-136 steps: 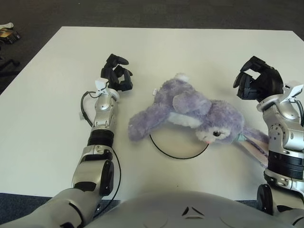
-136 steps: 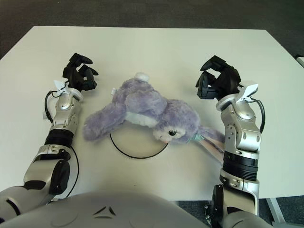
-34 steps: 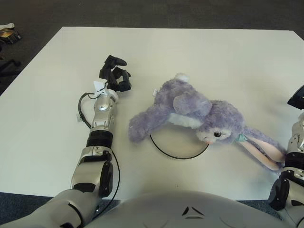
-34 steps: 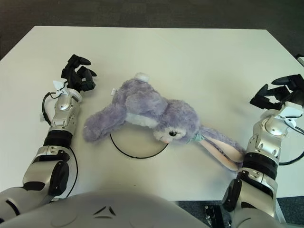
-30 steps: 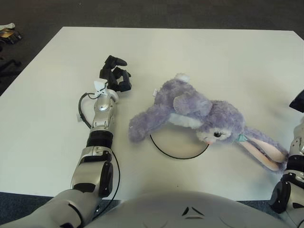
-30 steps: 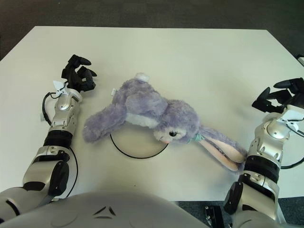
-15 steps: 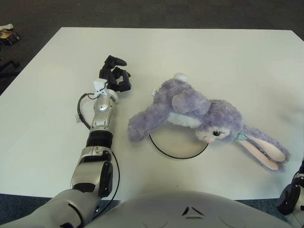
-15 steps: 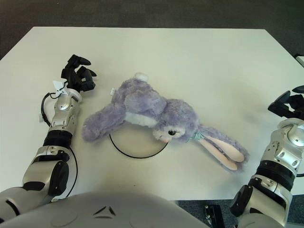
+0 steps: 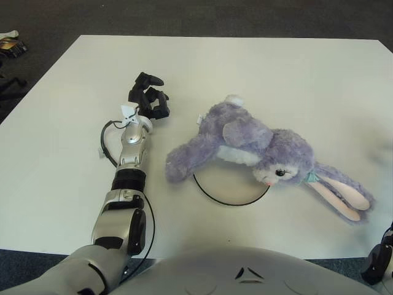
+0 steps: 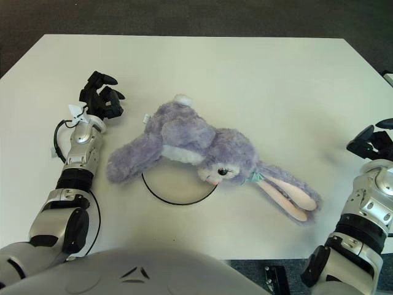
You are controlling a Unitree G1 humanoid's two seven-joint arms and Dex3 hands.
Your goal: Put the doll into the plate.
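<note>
A purple plush bunny doll (image 9: 249, 142) lies on its side across the far part of a white plate with a thin black rim (image 9: 228, 203). Its body covers the plate's far edge. Its head and long pink-lined ears (image 9: 342, 198) trail onto the table to the right of the plate, and one limb reaches left. My left hand (image 9: 149, 98) shows left of the doll and clear of it, with relaxed fingers holding nothing. My right hand (image 10: 373, 140) is at the table's right edge, well away from the ears, its fingers nearly closed and empty.
The white table (image 9: 258, 67) is ringed by dark carpet. A thin black cable (image 9: 108, 140) loops beside my left forearm. Small clutter (image 9: 9, 42) lies on the floor at the far left. My torso (image 9: 245, 270) fills the bottom of the view.
My right hand has drawn back from above the doll's head to the table's right edge. The doll's ears now lie uncovered on the table. The left hand has hardly moved.
</note>
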